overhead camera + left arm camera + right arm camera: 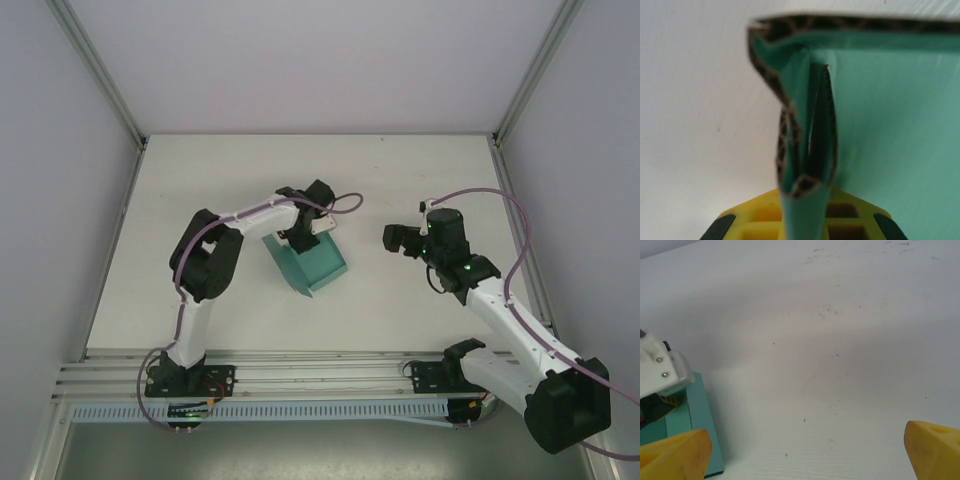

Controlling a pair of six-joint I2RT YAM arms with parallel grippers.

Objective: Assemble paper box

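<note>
My left gripper (300,237) sat on the teal paper box (308,264), a doubled-over wall running between its fingers (724,226), though I couldn't tell if they pinched it. My right gripper (805,452) hung wide open, empty, the box beside its left fingertip. One wall folded, I judged; plenty left to tuck.

In the left wrist view we find the paper box (885,115) blurred and cut off at the right, its flap (790,100) between the fingertips of the left claw (301,238).
</note>
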